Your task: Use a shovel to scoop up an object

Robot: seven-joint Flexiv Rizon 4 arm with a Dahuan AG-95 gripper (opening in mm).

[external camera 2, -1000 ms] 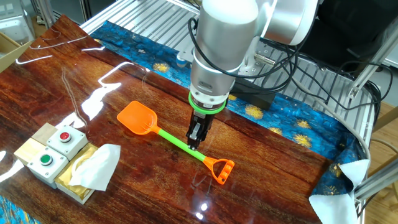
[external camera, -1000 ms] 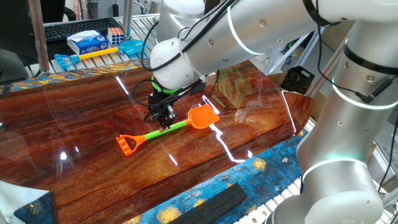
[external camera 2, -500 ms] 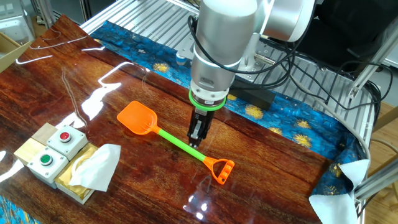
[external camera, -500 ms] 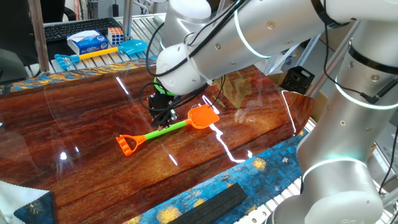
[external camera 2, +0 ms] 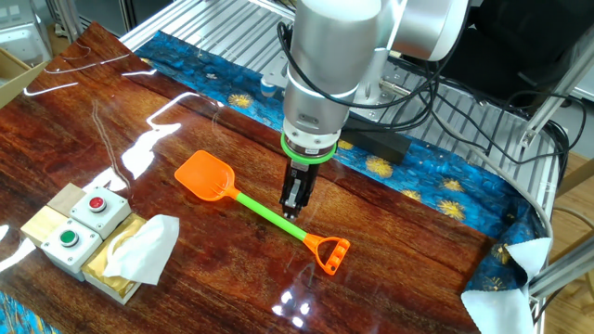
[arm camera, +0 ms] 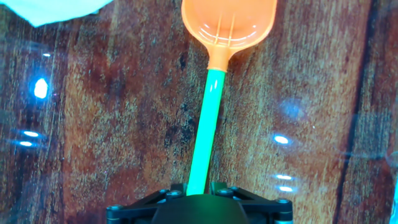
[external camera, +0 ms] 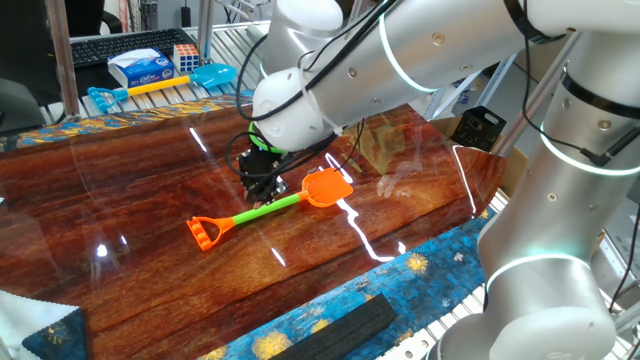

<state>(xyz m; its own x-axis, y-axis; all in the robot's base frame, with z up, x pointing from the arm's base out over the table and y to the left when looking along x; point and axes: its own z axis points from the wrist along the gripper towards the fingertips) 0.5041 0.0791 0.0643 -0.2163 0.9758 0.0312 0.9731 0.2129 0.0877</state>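
- Glossy dark-red wooden table [external camera 2: 390, 237], blue patterned cloth along its edges; everything below sits on it.
- Big silver-white robot arm [external camera 2: 325, 65] comes down roughly at table centre in the other fixed view, wrist pointing straight down.
- Beige box with a red and a green button [external camera 2: 70, 223] at 8 o'clock from the arm in that view, not part of the task.
- White crumpled wrapper-like lump with a tan-brown part [external camera 2: 135, 250] lies touching the button box, on its 4 o'clock side, well apart from the shovel blade; only its white corner shows at 11 o'clock in the hand view.
- Toy plastic shovel, orange blade, green shaft, orange D-handle [external camera 2: 261, 211], lies flat; blade toward 10 o'clock, handle toward 4 o'clock in the other fixed view.
- Black two-finger gripper [external camera 2: 293, 199] sits over the middle of the green shaft; hand view shows the shaft running up from between the fingers to the blade at 12 o'clock.
- Finger state: they hover above the shaft, not clamped on it.
- Step, my read: picking up the shovel; scooping not yet begun, blade is empty.
- Next move probably needs: a firm clamp on the thin round shaft so it does not roll, a lift, then swinging the blade toward 8 o'clock and sliding it low under the lump.
- Risk: lump looks light and may just get pushed against the box.
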